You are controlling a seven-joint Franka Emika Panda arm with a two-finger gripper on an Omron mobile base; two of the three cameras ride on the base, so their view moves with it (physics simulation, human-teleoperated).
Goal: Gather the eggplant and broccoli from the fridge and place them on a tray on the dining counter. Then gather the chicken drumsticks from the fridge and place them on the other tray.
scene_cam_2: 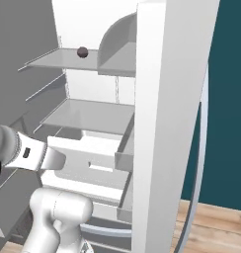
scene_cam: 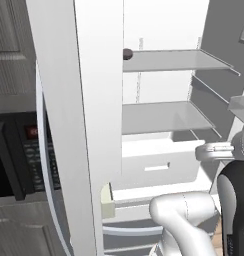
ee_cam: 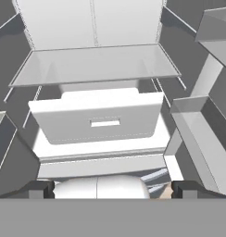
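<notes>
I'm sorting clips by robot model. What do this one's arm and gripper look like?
The arm is glossy white, built of rounded, tube-like segments, with a black band at a joint. The silver-grey wrist piece carries a small dark marking. The gripper has two small dark, blocky finger tips. No loose cables show.

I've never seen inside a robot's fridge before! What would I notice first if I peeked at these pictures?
You'd first notice the big white fridge standing wide open, its glass shelves looking almost bare. One small dark round thing sits alone near the back of the upper shelf; it's too small to say what it is. Below the shelves is a white drawer with a slot handle, and the robot's open gripper points toward it.
</notes>
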